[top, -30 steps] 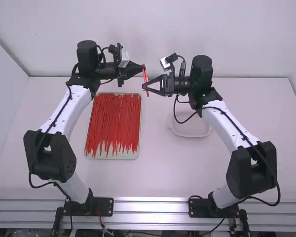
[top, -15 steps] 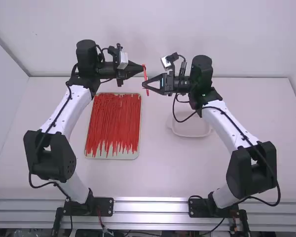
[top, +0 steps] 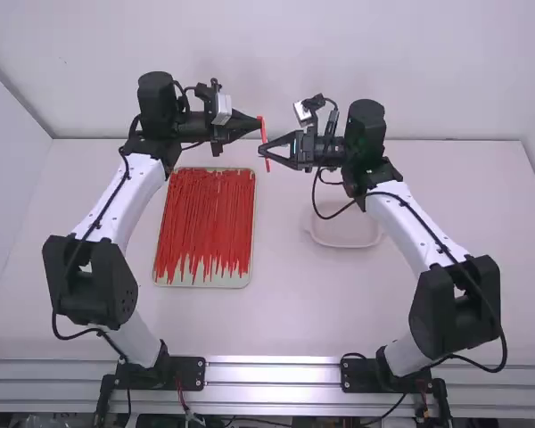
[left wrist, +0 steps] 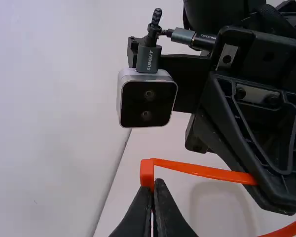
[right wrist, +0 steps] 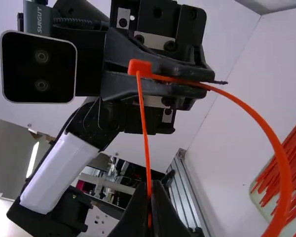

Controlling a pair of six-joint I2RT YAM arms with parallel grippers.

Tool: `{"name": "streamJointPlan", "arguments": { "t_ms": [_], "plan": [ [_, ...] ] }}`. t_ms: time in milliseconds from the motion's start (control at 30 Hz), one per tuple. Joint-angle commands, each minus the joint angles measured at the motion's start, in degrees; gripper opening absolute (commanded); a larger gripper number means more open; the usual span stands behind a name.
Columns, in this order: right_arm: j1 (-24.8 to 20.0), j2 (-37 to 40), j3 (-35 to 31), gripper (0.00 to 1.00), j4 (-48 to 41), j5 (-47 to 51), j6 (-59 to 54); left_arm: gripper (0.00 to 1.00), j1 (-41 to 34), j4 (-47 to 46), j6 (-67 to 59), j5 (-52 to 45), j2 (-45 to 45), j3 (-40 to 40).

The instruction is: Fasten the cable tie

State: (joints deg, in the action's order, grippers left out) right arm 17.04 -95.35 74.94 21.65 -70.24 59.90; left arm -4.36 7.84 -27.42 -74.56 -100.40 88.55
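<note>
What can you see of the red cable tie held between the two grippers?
The cable tie is a thin orange-red plastic strap with a small square head, held in the air. The left gripper pinches it by the head, the right gripper farther along; the rest bows into a loop.

Cable tie: thin orange-red strap held in air over the desk's far side. Square head at left claw tips, strap pinched in right claw, remainder bows in a wide arc.
</note>
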Motion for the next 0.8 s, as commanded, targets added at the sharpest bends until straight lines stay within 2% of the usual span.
{"name": "streamJointPlan", "arguments": {
  "t_ms": [0, 767],
  "plan": [
    [0.3, 0.1, 1.2, 0.00, 0.2, -0.3, 0.3, 0.02, -0.2, 0.2, -1.1, -1.3, 1.0, 0.2],
    [0.2, 0.1, 1.2, 0.00, 0.4, -2.1, -0.2, 0.02, -0.2, -0.5, -2.0, 0.5, 1.0, 0.2]
  ]
}}
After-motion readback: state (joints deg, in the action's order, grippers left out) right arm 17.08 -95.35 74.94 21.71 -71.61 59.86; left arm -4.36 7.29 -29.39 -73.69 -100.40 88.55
